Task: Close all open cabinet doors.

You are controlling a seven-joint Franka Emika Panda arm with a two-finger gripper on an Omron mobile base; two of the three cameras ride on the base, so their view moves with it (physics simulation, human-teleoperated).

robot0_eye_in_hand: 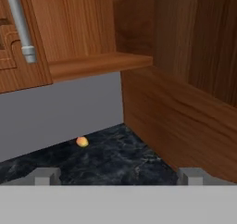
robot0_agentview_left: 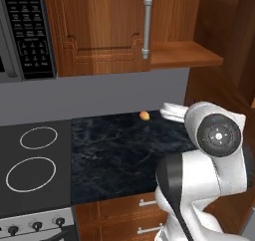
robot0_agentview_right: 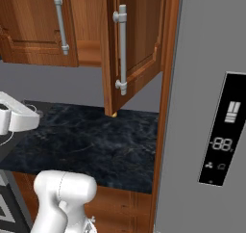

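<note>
Two reddish-brown cabinet doors hang above the dark marble counter (robot0_agentview_right: 86, 140). The left door (robot0_agentview_left: 102, 23) is shut, with its silver bar handle (robot0_agentview_left: 147, 26) upright. The right door (robot0_agentview_right: 139, 34) stands swung out toward me, handle (robot0_agentview_right: 122, 49) facing outward, baring the cabinet shelf (robot0_agentview_left: 184, 53). In the hand view the shelf (robot0_eye_in_hand: 99, 63) lies ahead and the open door's inner face (robot0_eye_in_hand: 213, 38) runs along the right. My gripper (robot0_eye_in_hand: 119, 177) is open and holds nothing, high over the counter and in front of the shelf, to the left of the open door.
A small orange fruit (robot0_agentview_left: 144, 115) lies at the back of the counter by the grey wall. A microwave (robot0_agentview_left: 25, 31) hangs at the left above a black cooktop (robot0_agentview_left: 35, 160). A grey fridge (robot0_agentview_right: 206, 107) stands right of the open door. Drawer fronts (robot0_agentview_left: 129, 217) sit below the counter.
</note>
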